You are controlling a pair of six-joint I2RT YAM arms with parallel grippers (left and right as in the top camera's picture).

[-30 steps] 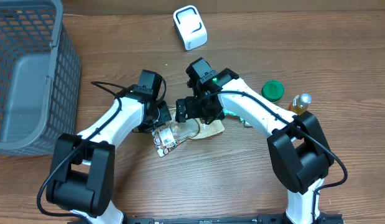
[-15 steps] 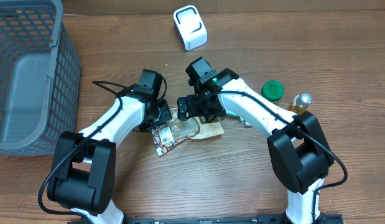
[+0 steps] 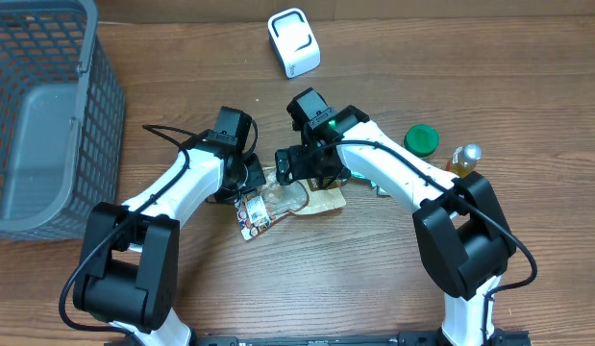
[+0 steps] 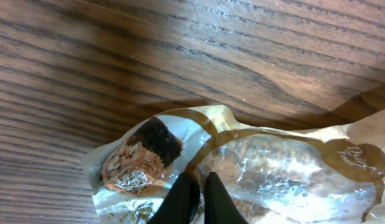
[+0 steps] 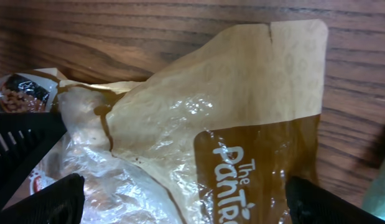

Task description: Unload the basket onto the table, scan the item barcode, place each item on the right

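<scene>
Where the two arms converge on the near-centre of the wooden table [image 3: 374, 279], the snack packet [image 3: 295, 200] lies flat on the surface, between and beneath both wrists. It is a clear film bag with tan and brown printing. Its printed end lies on the left arm's side and its tan end on the right arm's side.

Left gripper [image 4: 201, 180]: clenched. In the left wrist view the two dark fingers [image 4: 183, 198] meet tip to tip on the packet's clear film, where the brown band creases, so a pinch of the film is taken.

Right gripper [image 5: 180, 196]: released, jaws at full spread. In the right wrist view one finger stands at either lower corner, straddling the tan end of the packet. Whether either finger touches the film cannot be told.

Beyond the packet, on the robot's right, a green-lidded jar [image 3: 421, 140] and a small pale-capped bottle [image 3: 464, 158] stand near each other, apart from the packet.

On the far left, a grey mesh basket [image 3: 95, 106] sits at the table edge, right beside the left arm.

At the far side, a white boxy device [image 3: 294, 42] rests alone, well apart from the packet.
</scene>
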